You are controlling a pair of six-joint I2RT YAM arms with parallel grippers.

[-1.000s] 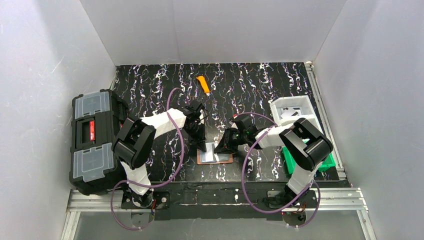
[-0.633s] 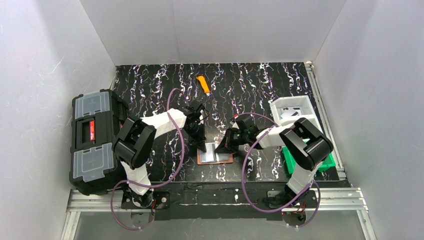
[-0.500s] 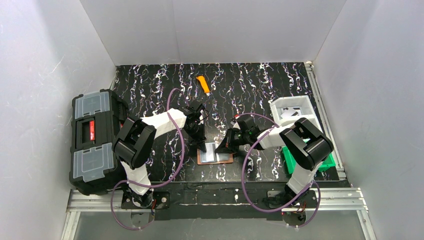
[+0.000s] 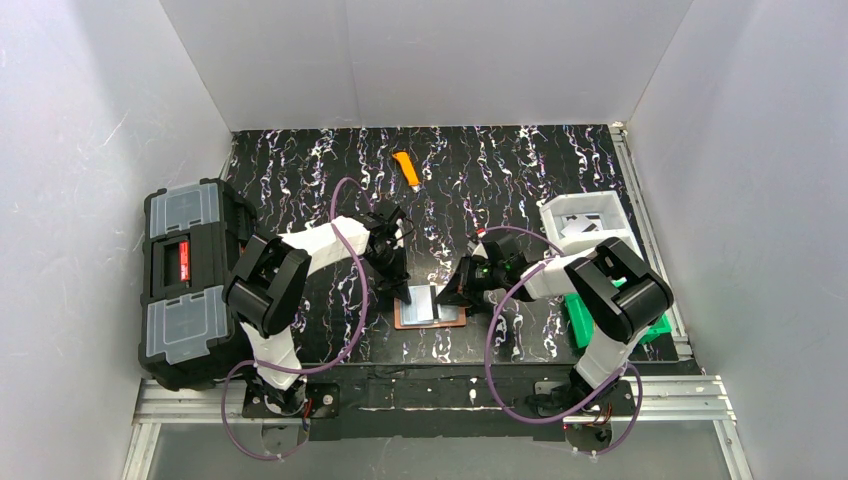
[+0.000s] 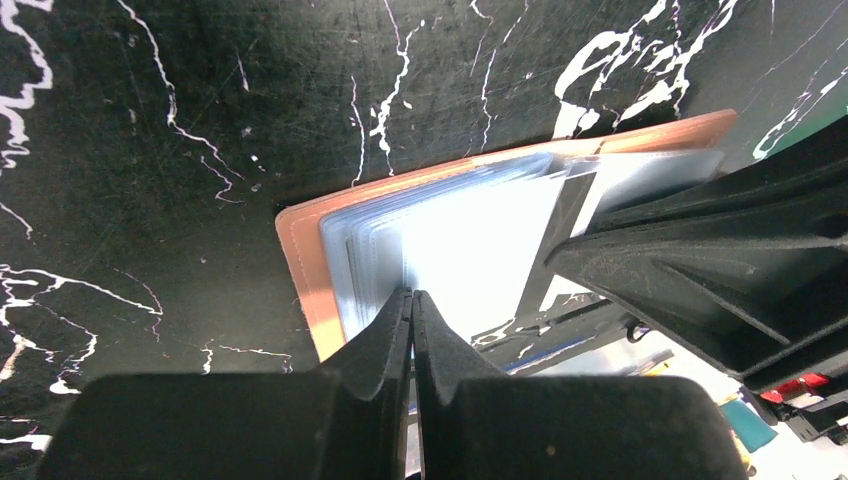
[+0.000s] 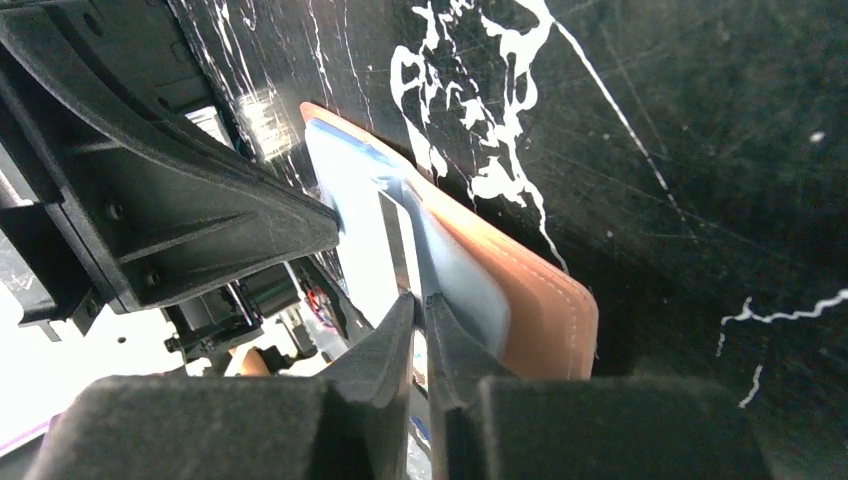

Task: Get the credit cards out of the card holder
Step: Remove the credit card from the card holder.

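Note:
The brown card holder (image 4: 430, 318) lies open on the black marbled table near the front edge, with a stack of pale sleeves on it. No orange-tan card shows. My left gripper (image 4: 405, 291) stands over its left end. In the left wrist view it (image 5: 411, 294) is shut on the edge of a pale sleeve (image 5: 470, 235), and the brown cover (image 5: 300, 262) lies under it. My right gripper (image 4: 458, 293) stands at the right end. In the right wrist view it (image 6: 420, 297) is shut on a thin pale blue-grey card (image 6: 396, 235) that stands edge-on in the holder (image 6: 545, 305).
A big black toolbox (image 4: 186, 282) stands at the left edge. An orange-and-black utility knife (image 4: 406, 169) lies at the back middle. A white tray (image 4: 585, 219) and a green bin (image 4: 655, 326) stand at the right. The two grippers are a few centimetres apart over the holder.
My right arm has shifted slightly right and its gripper is still at the holder's right end. The pale sheet on the holder stands a little higher. My left gripper has barely moved.

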